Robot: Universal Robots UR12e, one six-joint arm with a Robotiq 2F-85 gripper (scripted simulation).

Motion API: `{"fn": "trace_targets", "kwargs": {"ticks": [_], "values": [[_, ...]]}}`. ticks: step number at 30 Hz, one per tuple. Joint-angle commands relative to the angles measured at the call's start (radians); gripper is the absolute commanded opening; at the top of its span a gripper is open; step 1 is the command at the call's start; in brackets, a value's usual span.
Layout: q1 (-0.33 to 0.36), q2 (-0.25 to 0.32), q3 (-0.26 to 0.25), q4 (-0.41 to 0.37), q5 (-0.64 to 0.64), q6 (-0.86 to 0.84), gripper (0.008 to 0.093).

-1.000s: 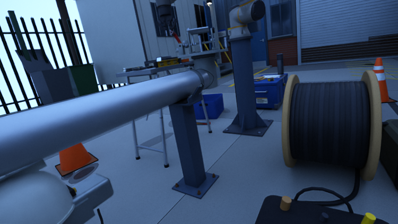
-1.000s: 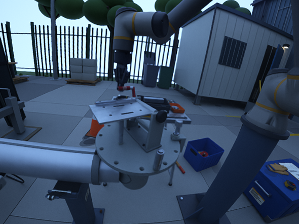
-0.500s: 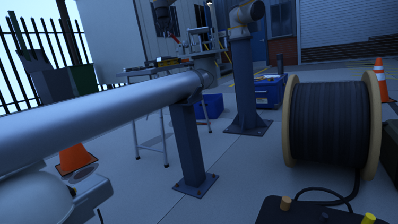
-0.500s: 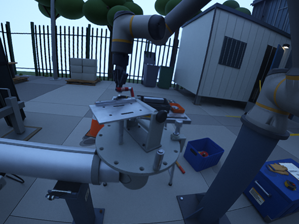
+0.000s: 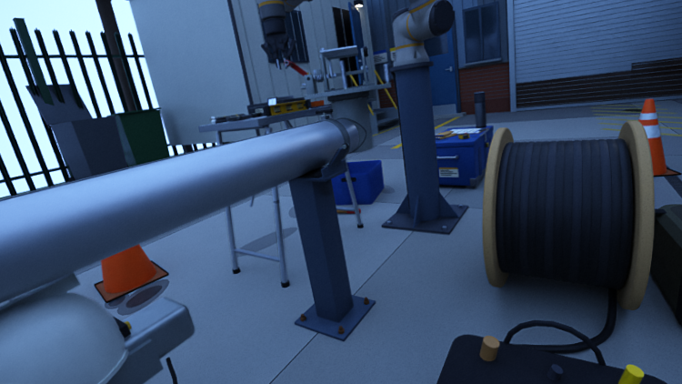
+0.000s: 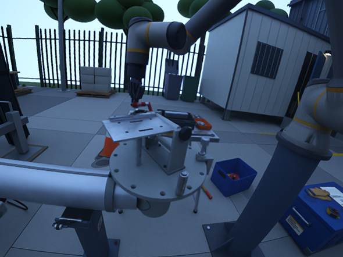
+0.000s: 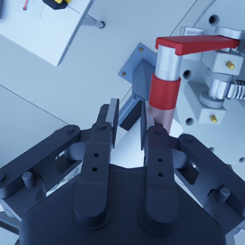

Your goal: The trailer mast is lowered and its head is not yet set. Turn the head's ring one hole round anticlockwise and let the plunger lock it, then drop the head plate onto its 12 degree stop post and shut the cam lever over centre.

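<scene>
The near end of the red cam lever grip [image 7: 164, 96] is hidden behind my right finger, and in the second side camera the lever [image 6: 141, 105] shows only behind the far edge of the tilted head plate [image 6: 140, 126]. The plate stands over the round holed ring [image 6: 157, 171] at the end of the lowered mast [image 5: 167, 176], with a thin stop post [image 6: 138, 152] under it and a black knob [image 6: 184, 133] at its side. The plunger [image 6: 203, 147] stands at the ring's right rim. My gripper [image 7: 128, 123] is open beside the cam lever's grip.
A blue bin [image 6: 233, 176] sits on the ground right of the head, near the arm's pedestal [image 6: 260, 204]. A folding table [image 5: 267, 122] with tools stands behind the head. A cable drum [image 5: 567, 210], orange cones [image 5: 126, 270] and a blue case [image 6: 323, 214] are around.
</scene>
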Motion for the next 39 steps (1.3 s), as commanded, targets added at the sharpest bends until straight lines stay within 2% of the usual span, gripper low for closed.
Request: {"fn": "trace_targets", "kwargs": {"ticks": [1, 39], "values": [[-0.001, 0.001, -0.002, -0.001, 0.0, -0.001, 0.008], [-0.017, 0.073, -0.024, -0.052, 0.0, -0.017, 0.008]]}}
